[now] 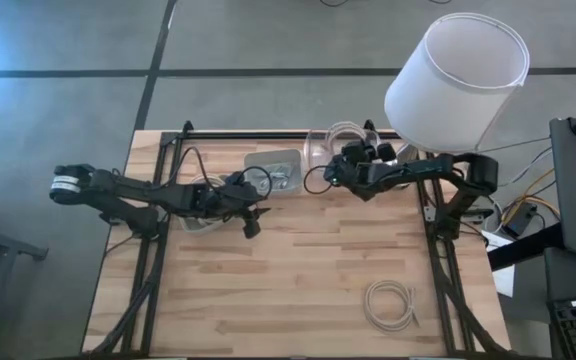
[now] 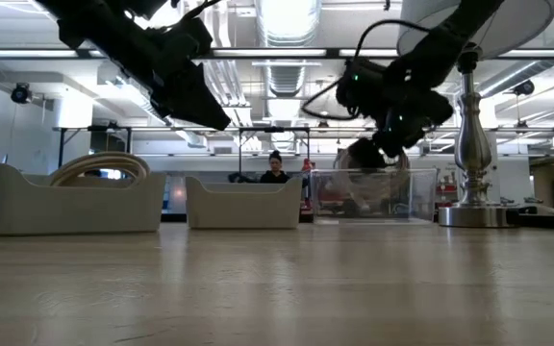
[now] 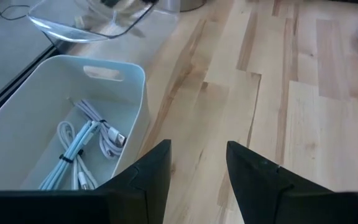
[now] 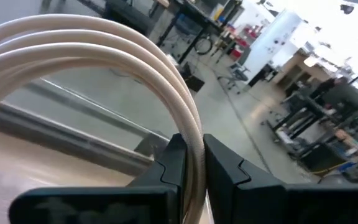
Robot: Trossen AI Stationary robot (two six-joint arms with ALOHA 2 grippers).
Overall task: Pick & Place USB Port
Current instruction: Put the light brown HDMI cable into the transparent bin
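My right gripper (image 4: pixel 193 163) is shut on a coiled white USB cable (image 4: pixel 86 46), whose loops arch up ahead of the fingers. In the high view this gripper (image 1: pixel 334 172) hovers by a clear container (image 1: pixel 320 146) near the table's far edge. My left gripper (image 3: pixel 197 163) is open and touches nothing, above bare wood beside a white bin (image 3: pixel 124 79). That bin holds bundled pale cables (image 3: pixel 82 146). In the high view the left gripper (image 1: pixel 251 224) sits left of centre. A second coiled cable (image 1: pixel 389 303) lies flat on the table near the near right corner. My right gripper pinches the coiled white cable between its two fingers, at the strands (image 4: pixel 196 138) where the loops come together. Several strands run side by side through the gap. The coil is lifted clear and stands up from the fingers.
A grey-white bin (image 1: pixel 274 170) sits at the far middle, with another bin (image 2: pixel 77 200) carrying a coil in the low view. A lamp with a white shade (image 1: pixel 458 80) and a metal base (image 2: pixel 469 213) stands at the far right. Bare wood fills the table's near half.
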